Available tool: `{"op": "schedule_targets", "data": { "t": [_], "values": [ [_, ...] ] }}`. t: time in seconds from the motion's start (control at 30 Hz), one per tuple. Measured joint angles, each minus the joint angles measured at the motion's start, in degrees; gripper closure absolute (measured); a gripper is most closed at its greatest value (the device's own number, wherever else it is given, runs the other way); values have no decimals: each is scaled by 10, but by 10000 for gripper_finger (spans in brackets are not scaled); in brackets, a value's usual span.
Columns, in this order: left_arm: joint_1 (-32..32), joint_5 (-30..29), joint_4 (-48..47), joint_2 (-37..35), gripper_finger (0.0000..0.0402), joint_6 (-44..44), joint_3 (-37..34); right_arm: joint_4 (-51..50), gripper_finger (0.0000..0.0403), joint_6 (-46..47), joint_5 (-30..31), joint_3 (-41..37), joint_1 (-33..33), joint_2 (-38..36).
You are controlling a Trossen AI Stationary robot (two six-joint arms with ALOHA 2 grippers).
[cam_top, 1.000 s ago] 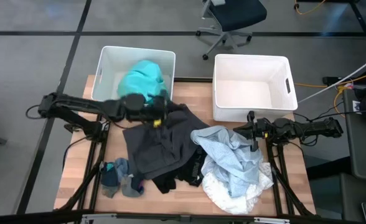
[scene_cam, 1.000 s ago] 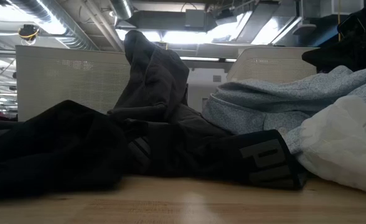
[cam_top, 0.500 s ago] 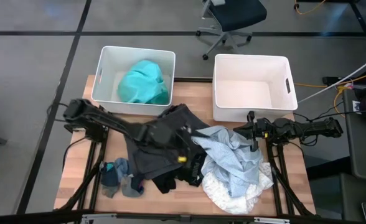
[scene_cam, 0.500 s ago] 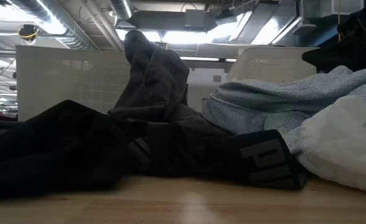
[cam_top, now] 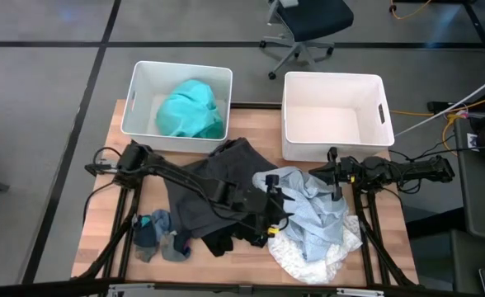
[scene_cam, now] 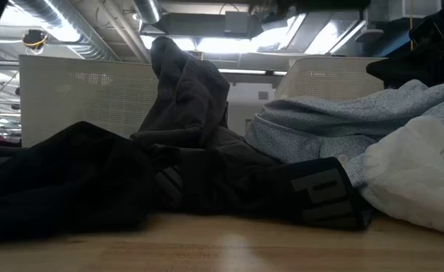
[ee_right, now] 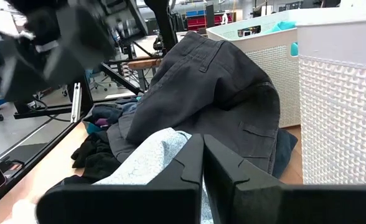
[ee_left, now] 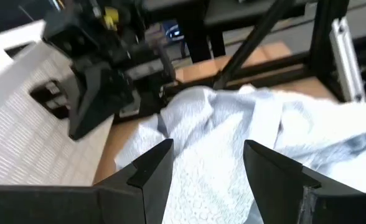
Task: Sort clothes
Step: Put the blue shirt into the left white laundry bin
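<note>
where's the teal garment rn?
In the high view the teal garment lies inside the left white bin at the table's far edge, behind the dark grey trousers.

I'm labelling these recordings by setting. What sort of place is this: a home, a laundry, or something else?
Probably a lab or workshop, not a home. The low view shows exposed ceiling ducts overhead, the high view an office chair on bare grey floor and loose cables beside the wooden table.

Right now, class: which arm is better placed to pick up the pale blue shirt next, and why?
Left. The left gripper hangs open right at the pale blue shirt; the right gripper, shut, waits at the shirt's far edge.
</note>
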Motion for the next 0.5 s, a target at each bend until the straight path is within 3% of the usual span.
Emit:
{"op": "schedule_targets", "data": {
  "t": [0.5],
  "values": [
    [40, -10, 14, 109, 218, 3, 0, 0, 389, -1, 2, 0, 0, 0]
  ]
}}
